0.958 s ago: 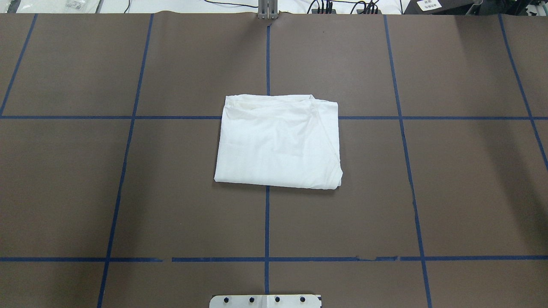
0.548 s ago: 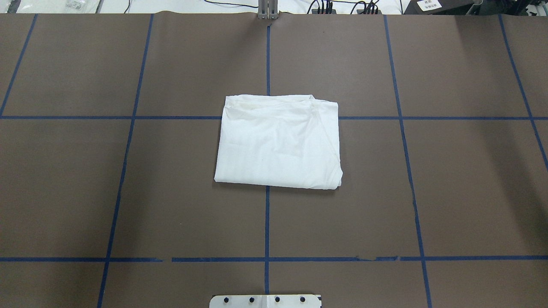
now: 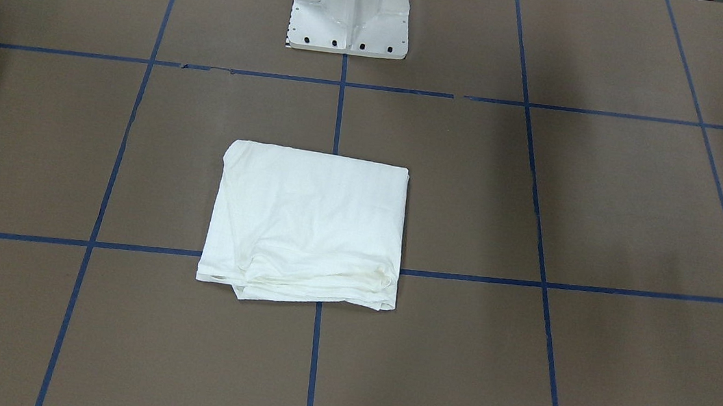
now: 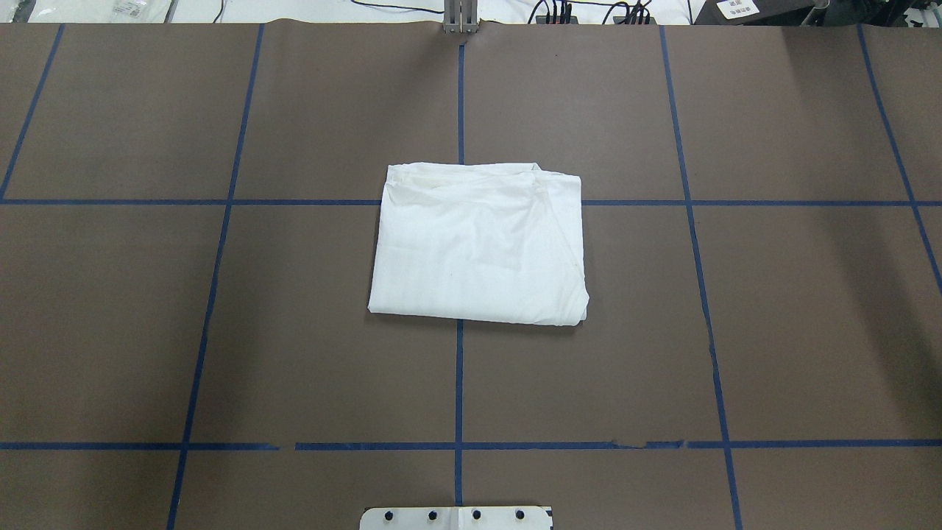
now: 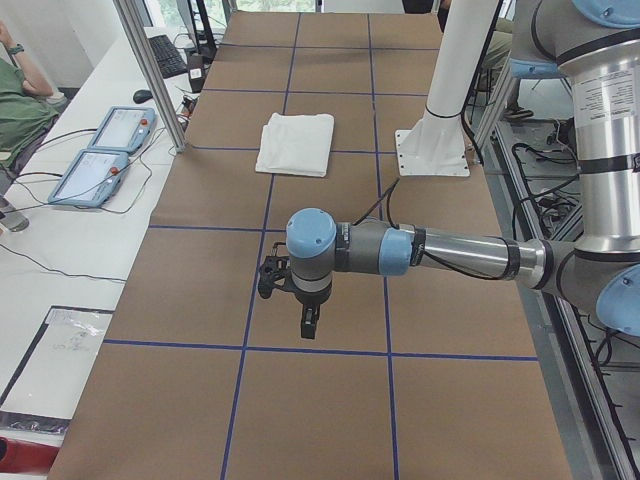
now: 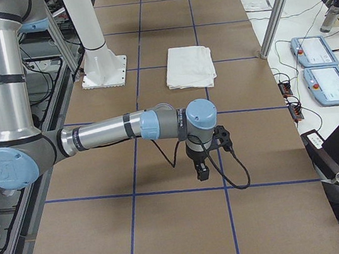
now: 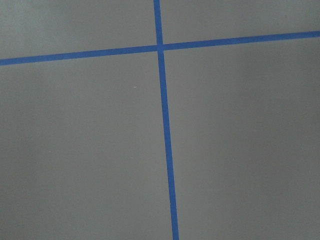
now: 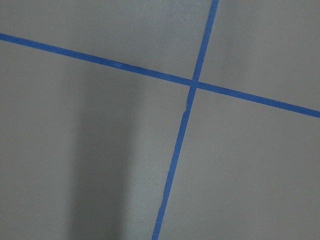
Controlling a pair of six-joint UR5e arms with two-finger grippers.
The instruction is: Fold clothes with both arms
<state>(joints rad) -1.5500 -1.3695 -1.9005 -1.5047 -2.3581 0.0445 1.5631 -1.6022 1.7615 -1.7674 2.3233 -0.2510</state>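
Observation:
The white T-shirt point(image 4: 478, 246) lies folded into a compact rectangle at the middle of the brown table; it also shows in the front view point(image 3: 307, 224), the left view point(image 5: 295, 143) and the right view point(image 6: 191, 66). No print or neck shows. My left gripper point(image 5: 308, 325) hangs over bare table far from the shirt, toward the table's left end. My right gripper point(image 6: 202, 173) hangs likewise toward the right end. I cannot tell whether either is open or shut. Both wrist views show only table and blue tape.
The white metal pedestal point(image 3: 352, 2) stands at the robot's side of the table behind the shirt. Blue tape lines point(image 4: 459, 383) grid the brown surface. Operator tablets point(image 5: 100, 150) lie on a side bench beyond the table's far edge.

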